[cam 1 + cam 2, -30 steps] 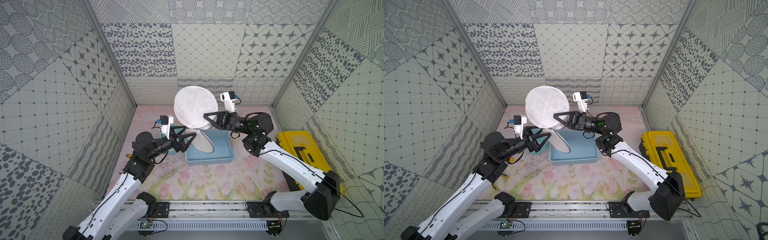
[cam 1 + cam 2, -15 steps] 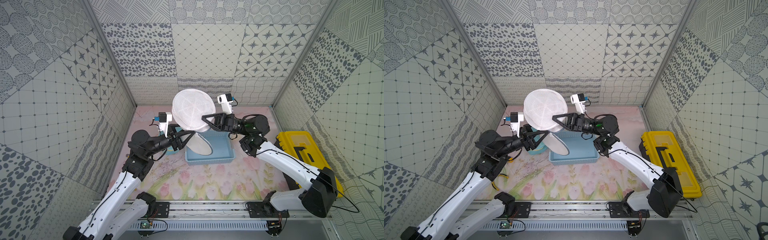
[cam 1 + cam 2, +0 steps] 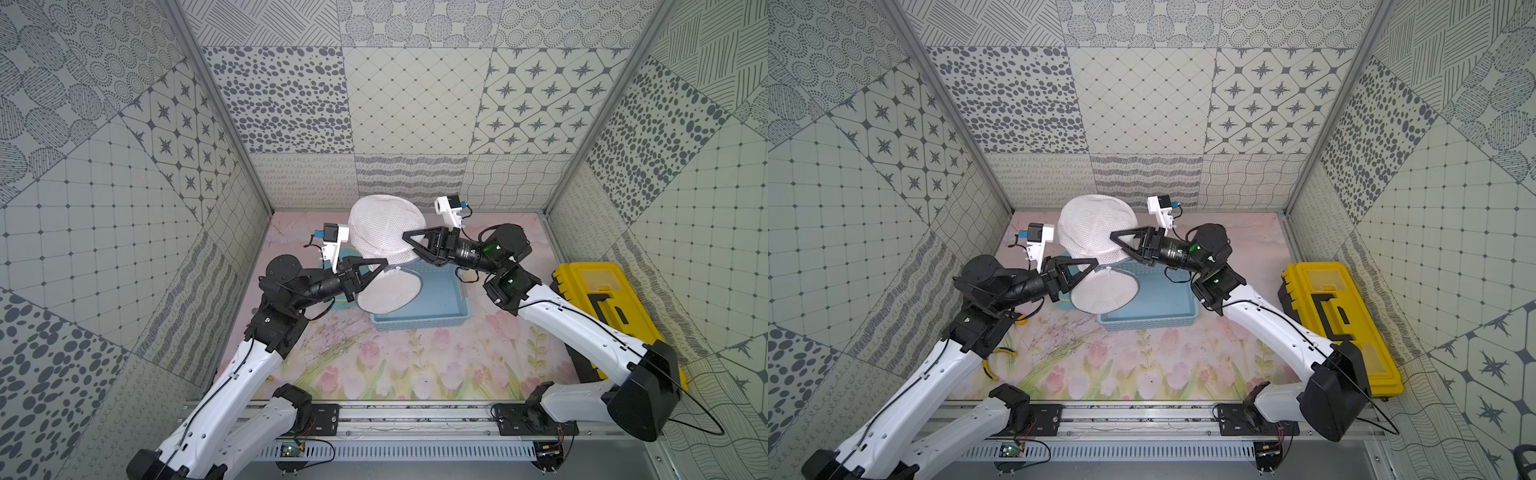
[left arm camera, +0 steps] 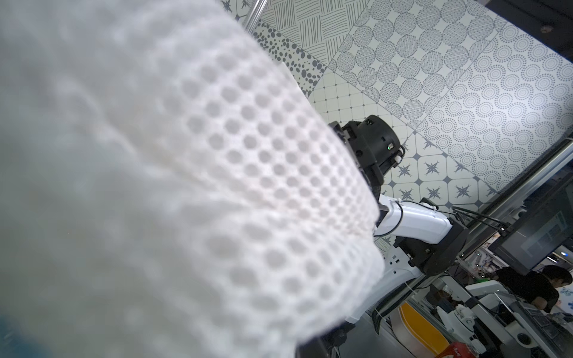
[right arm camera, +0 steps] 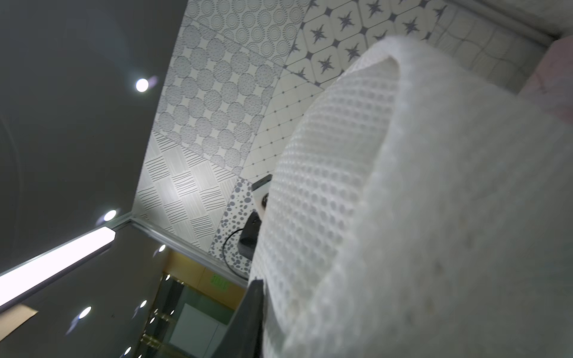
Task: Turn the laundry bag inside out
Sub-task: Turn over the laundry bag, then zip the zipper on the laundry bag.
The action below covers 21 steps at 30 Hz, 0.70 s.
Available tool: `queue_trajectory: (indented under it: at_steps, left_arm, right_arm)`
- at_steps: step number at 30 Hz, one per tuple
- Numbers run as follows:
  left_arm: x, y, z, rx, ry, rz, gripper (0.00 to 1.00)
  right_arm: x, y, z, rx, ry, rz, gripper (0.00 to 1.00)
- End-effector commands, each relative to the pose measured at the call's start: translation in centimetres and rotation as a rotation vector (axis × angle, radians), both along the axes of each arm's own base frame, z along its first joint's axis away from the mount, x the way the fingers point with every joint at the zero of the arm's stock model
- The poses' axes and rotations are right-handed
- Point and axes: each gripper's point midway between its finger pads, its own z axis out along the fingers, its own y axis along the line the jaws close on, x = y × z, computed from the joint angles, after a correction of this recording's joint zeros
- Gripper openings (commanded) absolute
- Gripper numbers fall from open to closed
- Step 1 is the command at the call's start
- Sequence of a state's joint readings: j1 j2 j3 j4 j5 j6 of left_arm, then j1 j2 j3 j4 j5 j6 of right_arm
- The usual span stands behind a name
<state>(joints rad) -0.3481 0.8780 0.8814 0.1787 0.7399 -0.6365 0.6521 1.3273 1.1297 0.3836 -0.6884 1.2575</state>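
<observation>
- A white, domed honeycomb-mesh laundry bag [image 3: 384, 232] bulges between both end effectors.
- The left end effector [image 3: 383, 263] clenches its seamed rim.
- The right end effector [image 3: 405, 238] touches the mesh; I cannot tell its grip.

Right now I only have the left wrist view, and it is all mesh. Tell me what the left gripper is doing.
Observer: The left gripper is shut on the laundry bag, where its upper and lower lobes meet.
Operator: Now report the right gripper.
Observer: The right gripper rests against the upper lobe; whether it grips, I cannot tell.
Operator: Say what lies underneath.
Observer: A blue basket; the bag's lower lobe overlaps its side nearer the left arm in both top views.
</observation>
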Motion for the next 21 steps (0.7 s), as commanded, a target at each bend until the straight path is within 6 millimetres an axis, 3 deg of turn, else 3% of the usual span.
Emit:
queue_trajectory:
  at_steps: [1, 3, 7, 11, 14, 17, 21]
  left_arm:
    - [-0.4, 0.1, -1.8, -0.033, 0.283, -0.013, 0.0]
    - [-0.3, 0.3, -3.5, -0.022, 0.402, 0.017, 0.0]
    - [-0.1, 1.1, -6.2, -0.013, 0.565, 0.097, 0.0]
    - [-0.1, 1.5, -8.5, -0.004, 0.666, 0.132, 0.0]
    - [0.0, 1.9, -9.1, -0.017, 0.697, 0.168, 0.0]
    - [0.3, 2.7, -10.1, -0.02, 0.732, 0.234, 0.0]
    - [0.7, 2.7, -10.5, -0.048, 0.777, 0.247, 0.0]
  right_arm:
    - [1.7, -1.8, -6.9, -0.288, 0.086, -0.118, 0.56]
    - [2.5, -3.3, -9.8, -0.385, 0.113, -0.167, 0.64]
    - [2.8, -6.4, -14.1, -0.557, 0.142, -0.259, 0.7]
    - [2.5, -9.6, -15.4, -0.72, 0.076, -0.367, 0.7]
    - [1.2, -10.2, -13.2, -0.708, -0.032, -0.36, 0.64]
    - [-2.2, -7.1, -9.2, -0.614, -0.222, -0.216, 0.53]
    - [-5.2, -3.2, -8.3, -0.703, -0.393, -0.126, 0.43]
